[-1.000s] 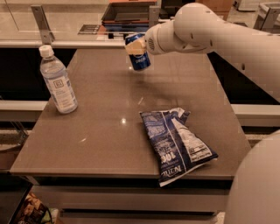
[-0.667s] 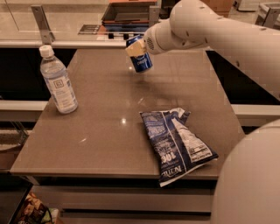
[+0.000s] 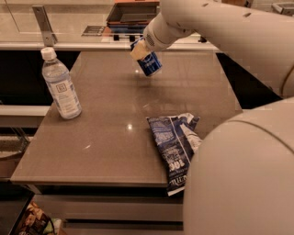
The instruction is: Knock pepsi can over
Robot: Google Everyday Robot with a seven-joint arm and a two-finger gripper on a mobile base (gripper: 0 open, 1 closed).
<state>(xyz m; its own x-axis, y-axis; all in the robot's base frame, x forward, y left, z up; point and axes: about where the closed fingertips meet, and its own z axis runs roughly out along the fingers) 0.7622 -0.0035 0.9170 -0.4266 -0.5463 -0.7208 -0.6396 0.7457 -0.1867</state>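
Note:
The pepsi can is dark blue and is held tilted at the far middle of the brown table, its top leaning left toward the gripper. My gripper is at the end of the white arm that reaches in from the right. It sits right at the can's upper end and holds it. The can's top is hidden behind the gripper.
A clear water bottle with a white cap stands upright at the table's left side. A blue-and-white chip bag lies flat near the front right edge. A counter with a dark tray runs behind the table. My arm's large white body fills the right.
The can has tipped further and shifted slightly right and nearer. The arm has swung closer to the camera. Bottle and bag have not moved.

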